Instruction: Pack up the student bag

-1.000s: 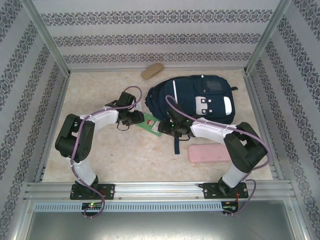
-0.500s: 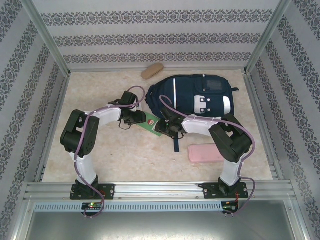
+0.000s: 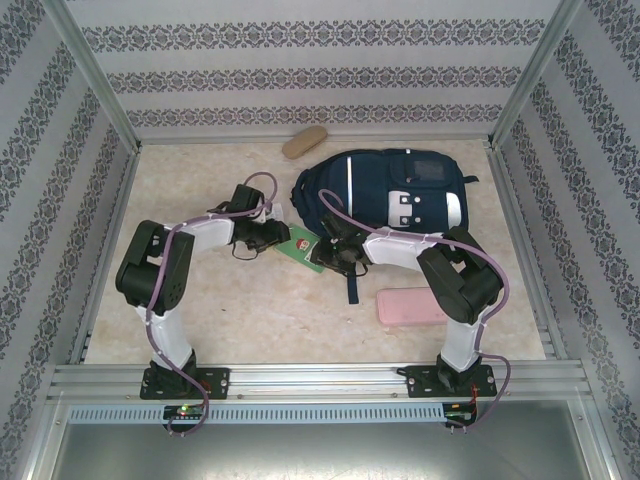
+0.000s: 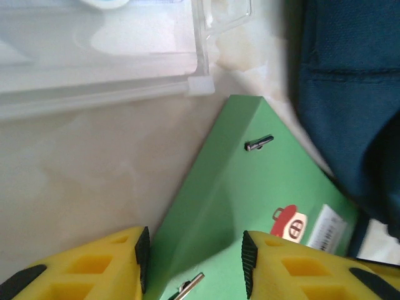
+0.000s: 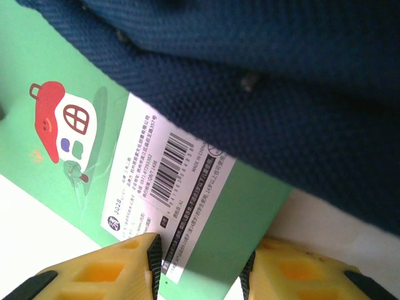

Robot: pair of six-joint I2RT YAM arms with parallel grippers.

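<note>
Loading step, it seems: beside the student bag (image 3: pixel 395 195), left hand (image 4: pixel 195 250) and right hand (image 5: pixel 203 256) straddle a green book (image 3: pixel 300 247). Fingers half-parted; grip cannot be told. Next probably needs a firm hold.

Robotics lab test cell: aluminium-profile frame (image 3: pixel 320 380), patterned panel walls (image 3: pixel 320 75), marble-look worktop (image 3: pixel 220 310), left arm (image 3: pixel 160 285) and right arm (image 3: pixel 462 290) bolted to the frame's rail.

the bag (image 3: pixel 385 195) lies back right on the table (image 3: pixel 250 310); book (image 3: pixel 300 246) partly under its near left edge; case (image 3: pixel 412 305) before it; pouch (image 3: pixel 305 141) behind, leftward.
</note>
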